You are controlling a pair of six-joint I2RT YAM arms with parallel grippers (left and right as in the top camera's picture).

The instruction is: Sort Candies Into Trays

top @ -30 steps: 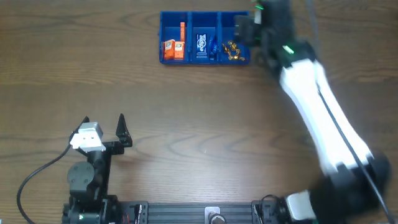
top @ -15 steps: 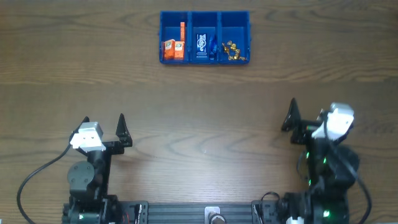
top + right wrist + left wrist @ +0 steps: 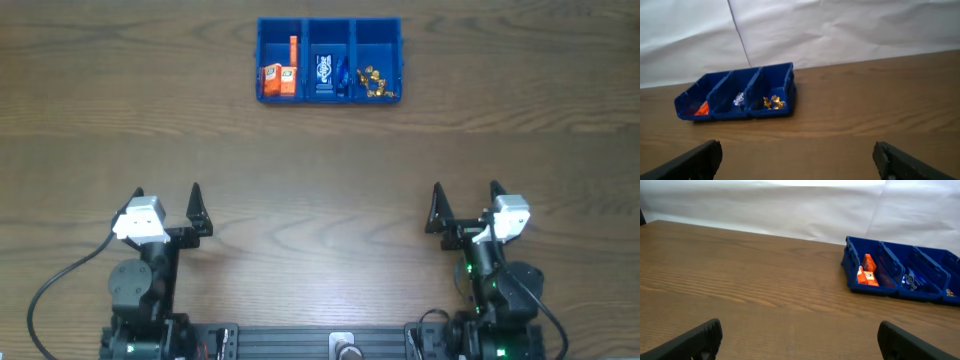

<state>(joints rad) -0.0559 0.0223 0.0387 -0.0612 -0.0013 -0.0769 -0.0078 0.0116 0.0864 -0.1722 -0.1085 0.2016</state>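
Observation:
A blue three-compartment tray [image 3: 329, 23] sits at the far middle of the wooden table. Its left bin holds orange candies [image 3: 280, 76], the middle bin a blue-wrapped candy [image 3: 324, 70], the right bin gold candies [image 3: 373, 82]. The tray [image 3: 890, 282] and its orange candies [image 3: 867, 272] appear in the left wrist view; the tray [image 3: 727, 112] with gold candies [image 3: 772, 102] appears in the right wrist view. My left gripper [image 3: 166, 193] rests open near the front left, holding nothing. My right gripper [image 3: 465, 192] rests open near the front right, holding nothing.
Bare wooden tabletop stretches between the grippers and the tray. A white backdrop [image 3: 840, 30] hangs behind the table's far edge. The arm bases and a black rail [image 3: 330, 340] line the near edge.
The right arm pulled back from the tray's right bin to its resting spot at the front right, then shifted slightly left. The left arm stayed still.

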